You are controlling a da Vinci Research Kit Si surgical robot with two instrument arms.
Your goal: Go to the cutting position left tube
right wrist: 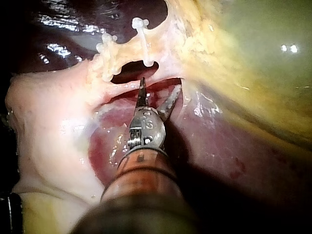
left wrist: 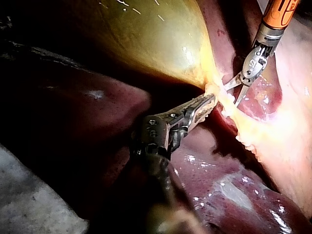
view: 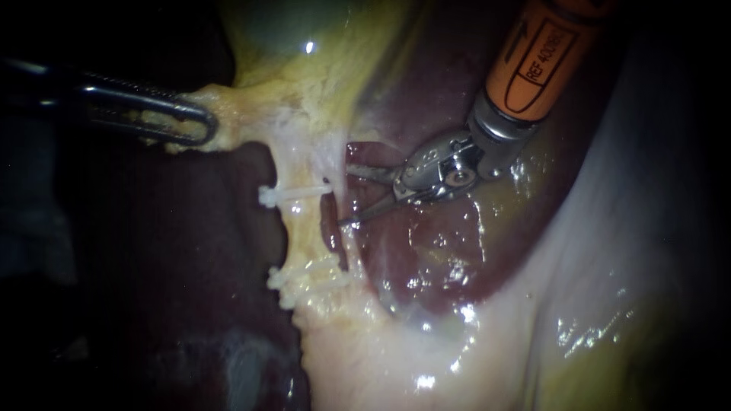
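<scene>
Closest to the lens, my right instrument [view: 346, 196] reaches in from the upper right on its orange shaft [view: 533, 61], blades spread wide and aimed left at the left tube [view: 304, 228], the pale strand just left of the tips. Its bare stretch, between the single clip [view: 293, 192] toward the gallbladder [left wrist: 146, 39] and the clustered clips [view: 304, 278] nearer me, is where I judge the cut belongs; the blades are not yet around it. Further left, my left instrument [view: 199, 125] pinches the fatty tissue [view: 228, 106] at the gallbladder's neck and holds it out to the left, apparently to keep the tube taut and off the liver [view: 434, 251], so that a window [right wrist: 127, 70] shows behind it. A thin reddish strand [view: 333, 221] lies between blades and tube; whether the tips touch it I cannot tell. How many clips make up the cluster is hard to make out, the left instrument's shaft is lost in darkness, and the tube's far side is hidden.
</scene>
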